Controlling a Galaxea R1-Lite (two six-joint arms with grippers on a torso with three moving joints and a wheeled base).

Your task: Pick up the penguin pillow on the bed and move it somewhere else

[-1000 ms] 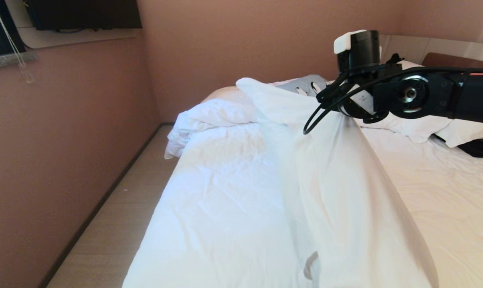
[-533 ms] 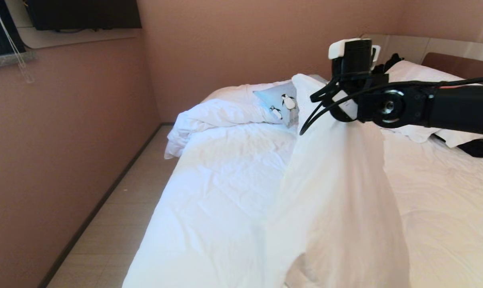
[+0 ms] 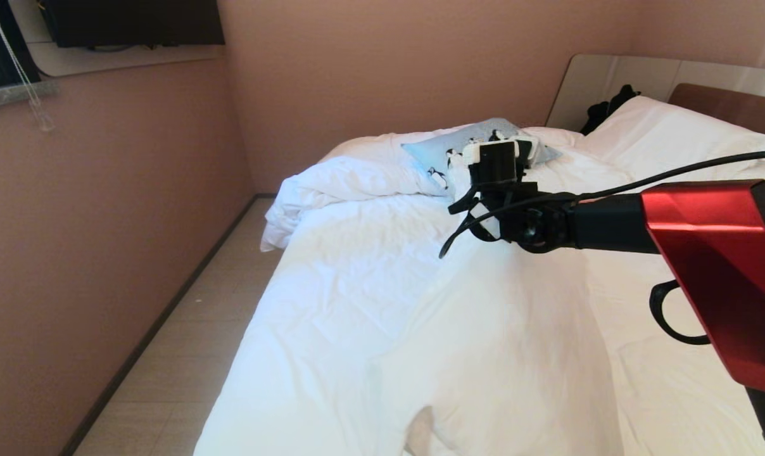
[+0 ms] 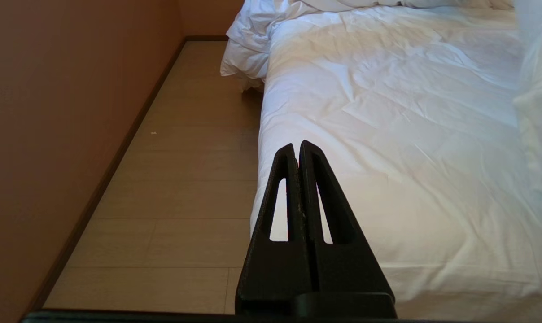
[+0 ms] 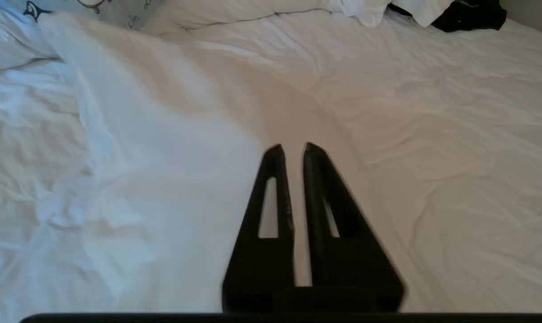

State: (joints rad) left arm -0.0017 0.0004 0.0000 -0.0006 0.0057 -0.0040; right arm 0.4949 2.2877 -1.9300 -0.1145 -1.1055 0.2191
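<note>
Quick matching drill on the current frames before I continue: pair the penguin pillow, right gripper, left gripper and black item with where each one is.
Things:
1. penguin pillow
2. right gripper
3. left gripper
4. black item

Places:
A. at the bed's side edge, above the wooden floor
B. against the headboard, beside the white pillow
C. over the middle of the white duvet
D. far end of the bed, on the rumpled duvet

Pairs: 1-D, 2-C, 3-A, 4-B
</note>
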